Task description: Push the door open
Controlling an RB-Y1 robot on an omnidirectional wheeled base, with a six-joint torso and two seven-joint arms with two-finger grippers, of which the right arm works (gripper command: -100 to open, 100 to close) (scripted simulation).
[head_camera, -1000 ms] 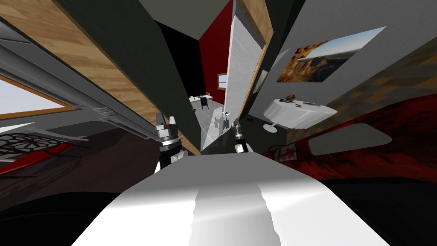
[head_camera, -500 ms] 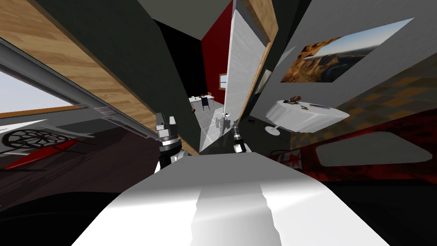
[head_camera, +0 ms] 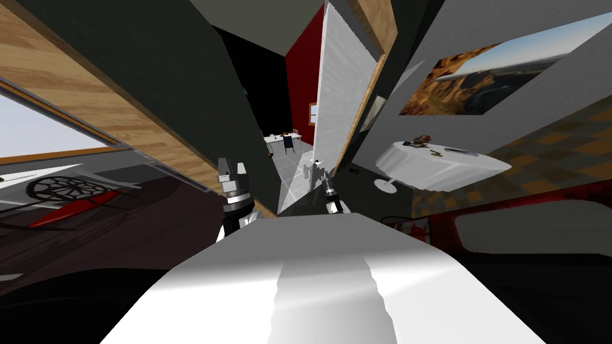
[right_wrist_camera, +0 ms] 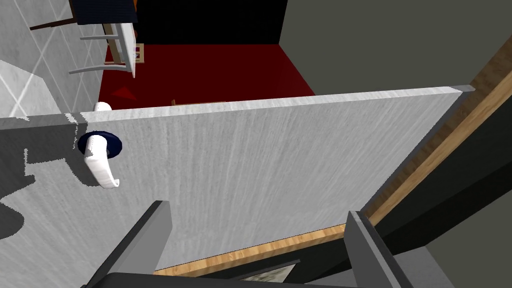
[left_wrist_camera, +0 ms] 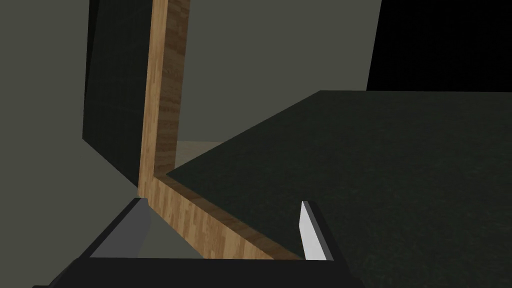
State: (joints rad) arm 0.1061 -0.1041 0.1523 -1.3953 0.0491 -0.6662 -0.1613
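A light grey door point(head_camera: 334, 101) stands partly open in a wooden frame point(head_camera: 366, 95), with a red-walled room beyond the gap. Its white lever handle point(right_wrist_camera: 100, 165) sits on a dark round plate near the free edge. My right gripper point(head_camera: 324, 176) is open close in front of the door's face point(right_wrist_camera: 280, 165), the handle off to one side of its fingers point(right_wrist_camera: 150, 235). My left gripper point(head_camera: 231, 169) is open beside the dark wall point(head_camera: 197, 89) on the doorway's left, with a wooden trim corner point(left_wrist_camera: 165, 195) just past its fingers point(left_wrist_camera: 312, 235).
A round white table point(head_camera: 436, 164) with small items stands to the right, under a landscape picture point(head_camera: 490, 71). A red bed point(head_camera: 526, 221) lies lower right. Through the doorway are a white table and a dark chair point(head_camera: 288, 142). A window point(head_camera: 36, 128) is at far left.
The whole view has shifted: I have moved forward toward the doorway, and the door's gap looks slightly wider. My left gripper holds its pose; the right has shifted slightly left and down in the view.
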